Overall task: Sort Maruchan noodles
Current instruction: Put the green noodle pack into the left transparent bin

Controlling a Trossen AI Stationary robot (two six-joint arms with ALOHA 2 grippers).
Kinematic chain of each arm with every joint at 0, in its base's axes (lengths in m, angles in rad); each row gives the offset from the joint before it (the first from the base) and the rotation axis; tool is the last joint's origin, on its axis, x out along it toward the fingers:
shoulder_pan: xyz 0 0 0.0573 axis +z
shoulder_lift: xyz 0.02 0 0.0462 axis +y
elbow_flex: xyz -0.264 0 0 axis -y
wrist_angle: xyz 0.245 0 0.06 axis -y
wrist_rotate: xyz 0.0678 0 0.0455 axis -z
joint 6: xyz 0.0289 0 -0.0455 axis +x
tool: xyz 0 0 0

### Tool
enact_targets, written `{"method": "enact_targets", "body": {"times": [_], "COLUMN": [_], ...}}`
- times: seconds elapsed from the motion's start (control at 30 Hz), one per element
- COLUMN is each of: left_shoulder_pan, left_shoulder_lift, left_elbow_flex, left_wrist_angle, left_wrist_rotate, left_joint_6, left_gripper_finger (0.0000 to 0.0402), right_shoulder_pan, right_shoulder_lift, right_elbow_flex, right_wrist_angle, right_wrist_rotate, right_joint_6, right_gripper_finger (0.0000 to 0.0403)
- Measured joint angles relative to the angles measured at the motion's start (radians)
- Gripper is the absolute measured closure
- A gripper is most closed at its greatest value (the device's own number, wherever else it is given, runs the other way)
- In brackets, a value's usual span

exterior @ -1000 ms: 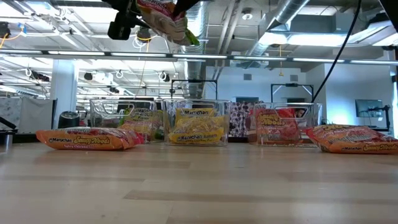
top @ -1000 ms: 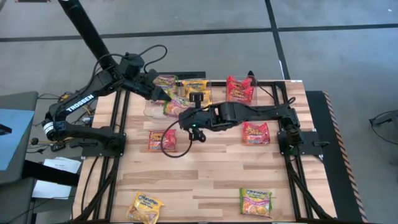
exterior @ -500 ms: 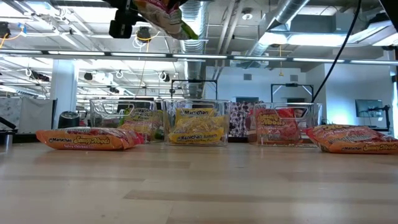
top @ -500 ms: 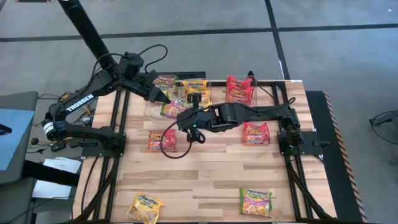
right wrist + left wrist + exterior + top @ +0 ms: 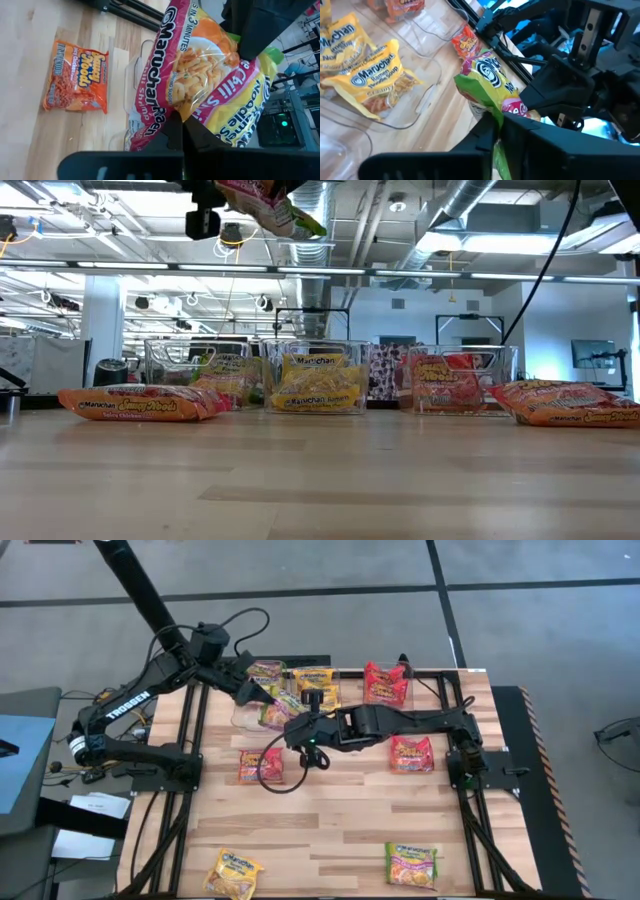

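— Where are the grippers?

— Both meet over the back of the table. The left gripper [image 5: 258, 698] has clamped its fingers on one end of a green-and-pink packet [image 5: 278, 710]; a second ago that gripper stood wide around it. The right gripper [image 5: 290, 732] is pinched tight on the other end, as before, so the packet hangs between the two, clear of the table [image 5: 340, 820].

— Has the packet moved?

— Barely. In the low view its green corner [image 5: 300, 222] sits a touch higher and further right than before, up at the top edge.

— And beneath it?

— A clear bin [image 5: 250, 712] at the back left. Next along is a bin of yellow packets [image 5: 314, 682], then a bin of red packets [image 5: 385, 683] (all three in one row).

— The loose ones?

— Unchanged. A red-orange packet [image 5: 260, 766] lies near the left side, another orange one [image 5: 411, 753] near the right. At the front edge lie a yellow packet [image 5: 233, 872] and a green packet [image 5: 413, 864], well apart.
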Motion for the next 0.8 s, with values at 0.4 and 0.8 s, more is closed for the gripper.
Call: {"method": "enact_targets", "body": {"times": [0.4,0.8], "left_shoulder_pan": [-0.001,-0.002], "left_shoulder_lift": [0.0,0.0], "left_elbow_flex": [0.0,0.0], "left_wrist_angle": [-0.003,-0.008], "left_wrist_rotate": [-0.008,-0.037], "left_joint_6": [0.12,0.178], "left_gripper_finger": [0.0401,0.0401], "right_shoulder_pan": [-0.001,-0.008], "right_shoulder_lift": [0.0,0.0], "right_elbow_flex": [0.0,0.0], "right_wrist_angle": [0.002,-0.019], "right_wrist_rotate": [0.009,0.014], "right_joint_6": [0.027,0.392], "right_gripper_finger": [0.0349,0.0276]}}
